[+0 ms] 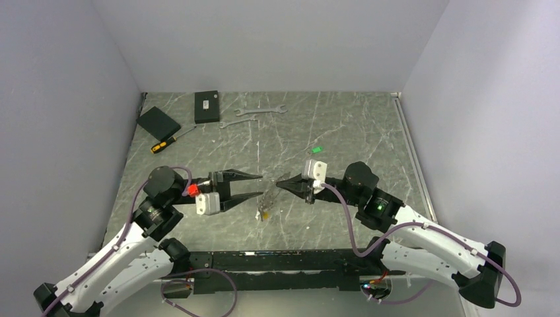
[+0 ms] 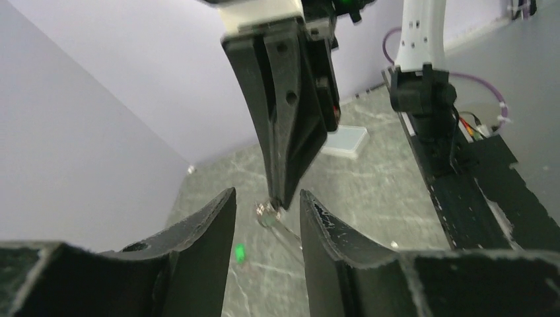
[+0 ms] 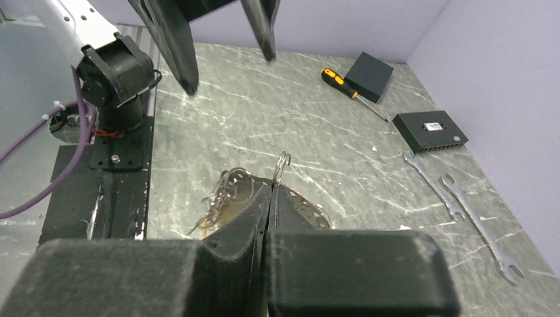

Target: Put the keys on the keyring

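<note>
My right gripper [image 1: 282,185] [image 3: 271,187] is shut on the keyring [image 3: 283,162], a thin wire loop that sticks up from its closed tips. Under it hangs a silvery metal bunch [image 1: 268,198] [image 3: 232,188] with a yellow tag [image 1: 264,215], lifted above the table. My left gripper [image 1: 259,185] [image 2: 267,206] faces it, open, one finger on each side of the right gripper's tip, holding nothing. I see a small bright green tag [image 1: 317,150] [image 2: 239,251], lying on the table behind the right gripper and apart from both.
Two silver wrenches [image 1: 261,111] [image 3: 462,208] lie at the back. Left of them are a black box [image 1: 207,106], a black block [image 1: 158,121] and a yellow-handled screwdriver [image 1: 172,140]. Walls close the table on three sides.
</note>
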